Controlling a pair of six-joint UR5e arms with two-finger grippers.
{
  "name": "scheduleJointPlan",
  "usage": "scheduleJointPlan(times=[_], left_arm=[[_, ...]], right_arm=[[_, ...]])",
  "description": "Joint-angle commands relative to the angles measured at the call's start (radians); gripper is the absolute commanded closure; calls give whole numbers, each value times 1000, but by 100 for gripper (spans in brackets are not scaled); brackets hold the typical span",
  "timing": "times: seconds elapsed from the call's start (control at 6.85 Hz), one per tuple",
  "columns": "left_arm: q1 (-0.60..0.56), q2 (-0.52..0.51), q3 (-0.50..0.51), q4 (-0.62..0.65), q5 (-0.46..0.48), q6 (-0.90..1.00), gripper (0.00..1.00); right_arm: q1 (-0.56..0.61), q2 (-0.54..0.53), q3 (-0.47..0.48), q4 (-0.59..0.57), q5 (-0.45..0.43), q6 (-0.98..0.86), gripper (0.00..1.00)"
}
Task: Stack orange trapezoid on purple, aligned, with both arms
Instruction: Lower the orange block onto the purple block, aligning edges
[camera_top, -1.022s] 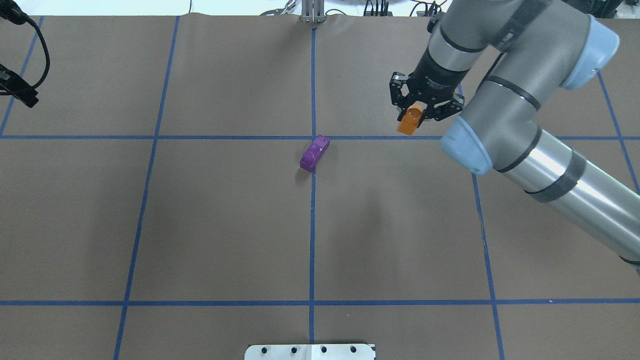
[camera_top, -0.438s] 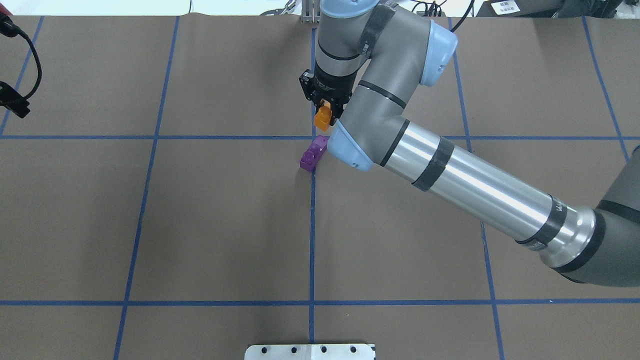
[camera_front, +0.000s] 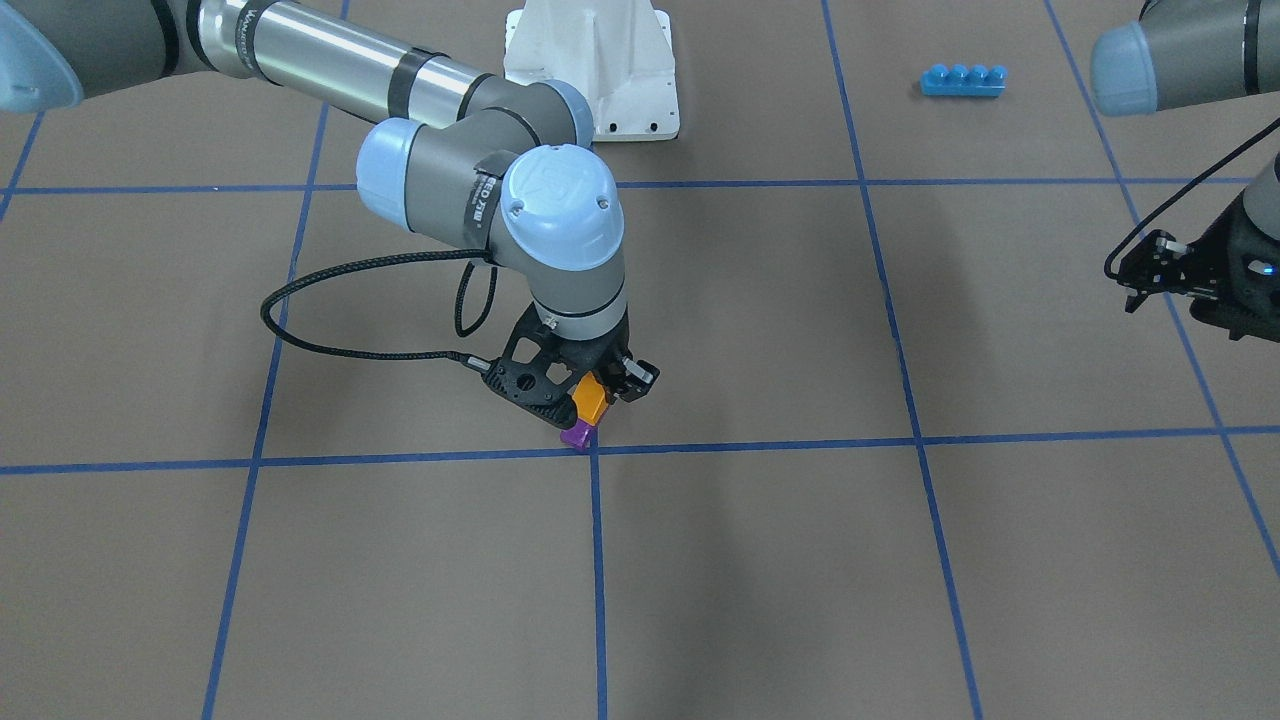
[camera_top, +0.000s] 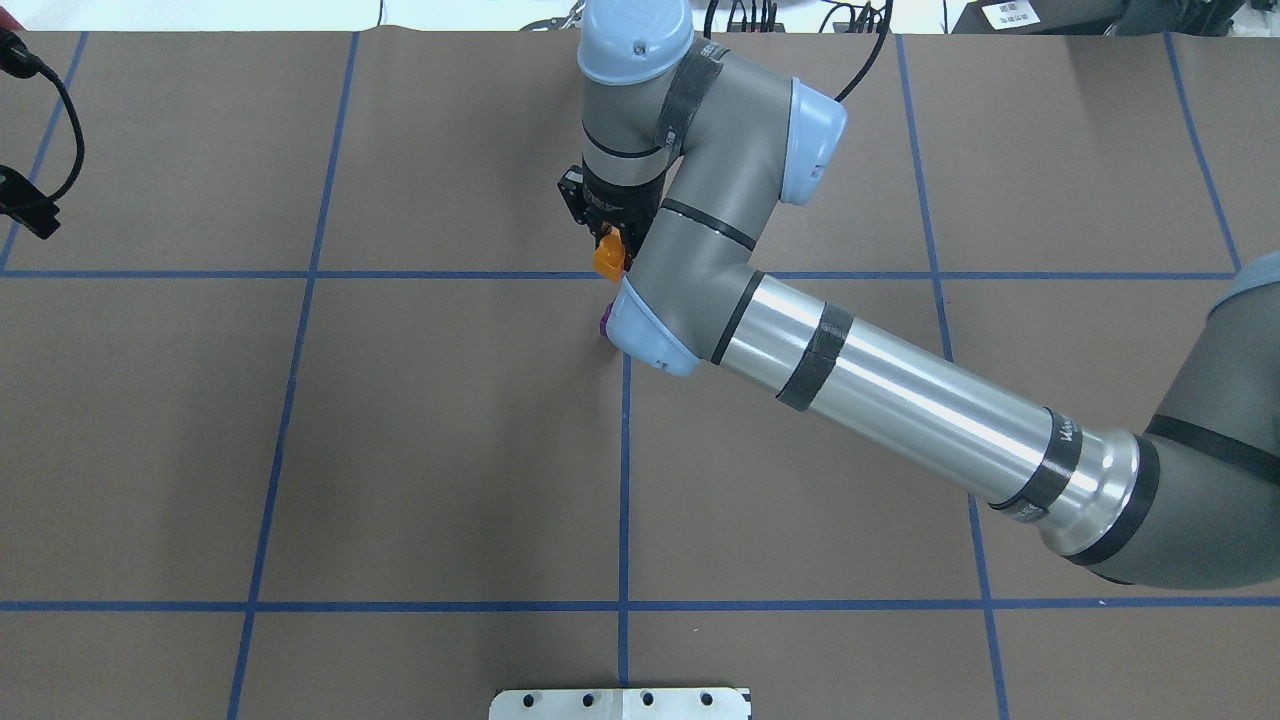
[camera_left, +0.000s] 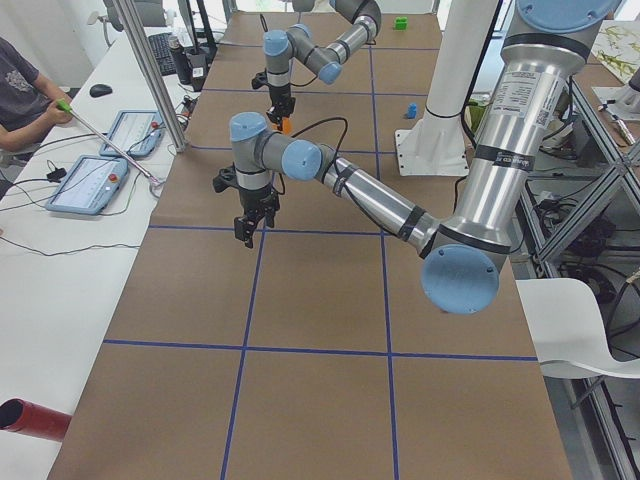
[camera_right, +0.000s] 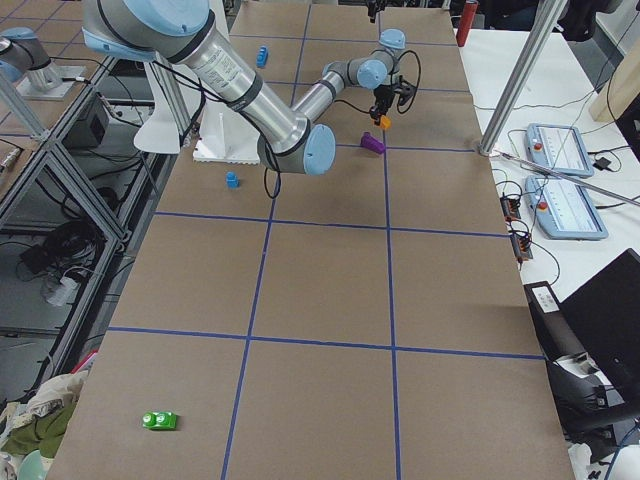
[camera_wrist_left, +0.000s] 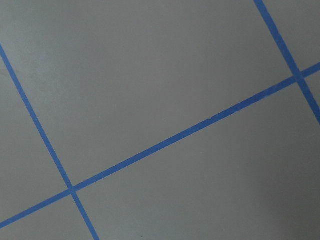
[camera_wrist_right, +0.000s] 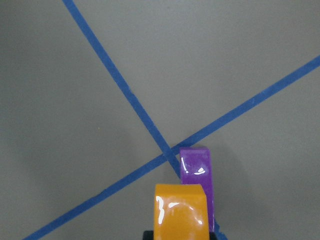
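**R arm holds orange brick just over purple at mid-counter**

R gripper (camera_front: 592, 402) is clamped on the orange trapezoid (camera_wrist_right: 180, 211), held low so it can be set on the purple (camera_front: 577, 436). The purple lies on the counter (camera_top: 450, 450) at the central tape crossing. From the wrist view the two look offset & not yet seated, so a small shift is prob. needed before lowering. L gripper (camera_front: 1150, 275) hangs well apart on the robot's left, likely keeping clear; it's wide open.

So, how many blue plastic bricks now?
2: long four-stud blue brick to the robot's left of the white base mount, small single-stud blue brick right of it. More may be hidden.
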Motion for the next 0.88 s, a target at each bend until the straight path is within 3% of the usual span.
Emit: scheduleJointPlan(times=[0.0, 0.73], left_arm=[[0, 0, 1, 0, 0, 0, 0], [3, -1, 1, 0, 0, 0, 0]], right_arm=[[-30, -5, 0, 5, -28, -40, 100], [-25, -28, -2, 8, -26, -35, 100]])
